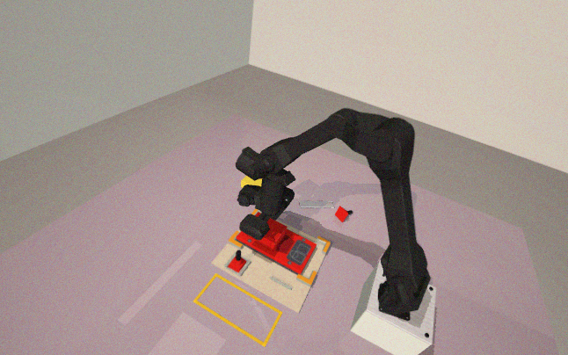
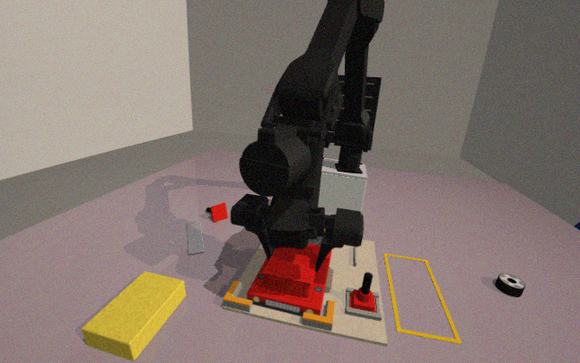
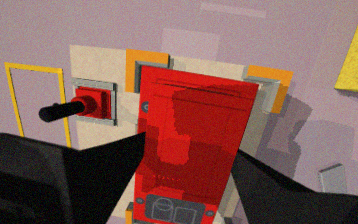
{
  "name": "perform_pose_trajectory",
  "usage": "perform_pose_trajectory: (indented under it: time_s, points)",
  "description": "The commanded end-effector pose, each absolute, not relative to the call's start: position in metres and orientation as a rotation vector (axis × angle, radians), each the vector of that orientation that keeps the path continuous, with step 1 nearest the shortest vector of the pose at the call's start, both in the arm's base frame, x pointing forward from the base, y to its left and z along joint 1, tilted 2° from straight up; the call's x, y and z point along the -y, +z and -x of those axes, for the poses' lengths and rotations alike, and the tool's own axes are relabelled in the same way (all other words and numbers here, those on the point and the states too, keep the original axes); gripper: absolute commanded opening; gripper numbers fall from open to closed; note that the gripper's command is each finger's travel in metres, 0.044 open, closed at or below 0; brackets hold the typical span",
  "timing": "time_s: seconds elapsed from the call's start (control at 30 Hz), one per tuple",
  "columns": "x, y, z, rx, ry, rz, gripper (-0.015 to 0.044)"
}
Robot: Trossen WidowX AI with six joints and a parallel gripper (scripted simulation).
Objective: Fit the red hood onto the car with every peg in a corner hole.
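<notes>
The hood (image 3: 195, 135) is gripped across its width by the jaws, one finger (image 3: 115, 160) on each long side, so it hangs level over the chassis (image 2: 290, 296) in the jig (image 2: 238, 298). It is held low above the deck, lined up lengthwise for the pegs, which are hidden beneath it; seating cannot be confirmed.
</notes>
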State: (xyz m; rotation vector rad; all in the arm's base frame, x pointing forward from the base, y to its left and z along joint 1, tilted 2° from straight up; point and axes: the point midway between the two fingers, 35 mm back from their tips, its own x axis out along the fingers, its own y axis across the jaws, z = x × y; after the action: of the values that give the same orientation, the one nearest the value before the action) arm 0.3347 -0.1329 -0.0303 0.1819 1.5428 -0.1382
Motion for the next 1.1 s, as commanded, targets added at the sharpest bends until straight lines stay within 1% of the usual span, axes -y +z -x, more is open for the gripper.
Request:
perform_pose_trajectory:
  time_s: [0.0,0.27,0.83,0.97,1.07]
  points:
    - [0.133,-0.032,-0.335,-1.541,-0.135,-0.178,0.0]
    - [0.133,-0.032,-0.335,-1.543,-0.138,-0.182,0.0]
    - [0.133,-0.032,-0.335,-1.543,-0.138,-0.182,0.044]
    - [0.133,-0.031,-0.335,-1.543,-0.138,-0.182,0.044]
    - [0.134,-0.016,-0.336,-1.543,-0.138,-0.182,0.044]
